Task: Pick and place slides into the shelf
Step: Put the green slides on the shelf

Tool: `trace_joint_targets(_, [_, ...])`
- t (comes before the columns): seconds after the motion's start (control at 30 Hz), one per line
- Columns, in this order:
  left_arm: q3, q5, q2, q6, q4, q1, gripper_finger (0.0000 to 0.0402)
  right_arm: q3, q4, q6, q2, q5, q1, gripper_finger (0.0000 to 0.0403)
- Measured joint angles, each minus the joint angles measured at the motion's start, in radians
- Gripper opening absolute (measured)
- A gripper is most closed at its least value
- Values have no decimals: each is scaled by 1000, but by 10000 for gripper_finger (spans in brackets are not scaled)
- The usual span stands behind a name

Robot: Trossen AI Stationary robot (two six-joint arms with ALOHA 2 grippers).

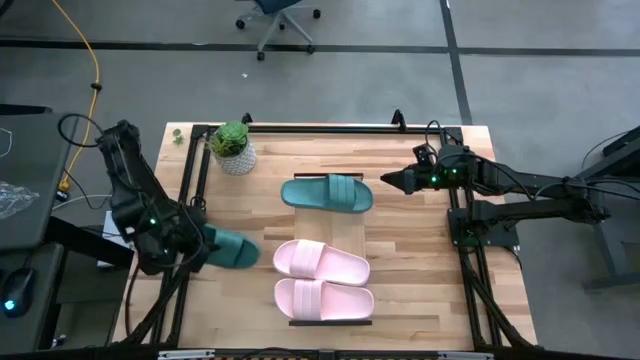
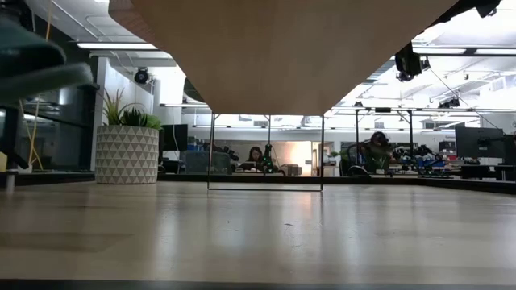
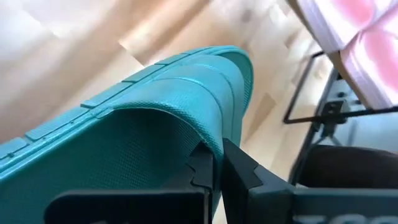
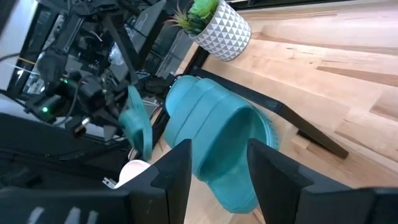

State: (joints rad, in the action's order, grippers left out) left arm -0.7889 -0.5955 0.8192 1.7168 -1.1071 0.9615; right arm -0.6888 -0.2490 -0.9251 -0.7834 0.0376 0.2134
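Teal rubber is clamped in the left gripper (image 1: 196, 243): the last slide (image 1: 225, 248), at the counter's left edge. Three others rest on the shelf (image 1: 352, 226). Next, carry it rightward to the free spot. The right gripper (image 1: 395, 180) waits, jaws apart.

Bright, even overhead light; ceiling strips (image 2: 121, 46) glare in the low view, sheen on the tabletop (image 2: 258, 234). Soft shadows. Left wrist background blurred; the teal slide (image 3: 155, 124) close-up is fairly sharp
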Motion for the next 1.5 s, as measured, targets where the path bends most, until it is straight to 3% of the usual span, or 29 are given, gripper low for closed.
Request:
trace_joint_targets(0.27, [-261,-162,33,46,-358,0,0,0,66,17,2,86,0,146])
trace_joint_targets(0.53, [-404,-239,118,5,-417,-121,0,0,171,61,21,146,0,146])
trace_joint_targets(0.7, [-501,-311,191,-166,-333,-266,0,-1,301,95,27,194,0,146])
trace_joint_targets(0.9, [-616,-309,268,-533,-118,-436,0,-1,326,70,26,238,0,146])
trace_joint_targets(1.17, [-652,-120,338,-943,233,-660,0,-1,382,70,26,254,0,146])
trace_joint_targets(1.5, [-652,70,451,-1110,442,-828,0,-1,394,96,-2,255,-37,146])
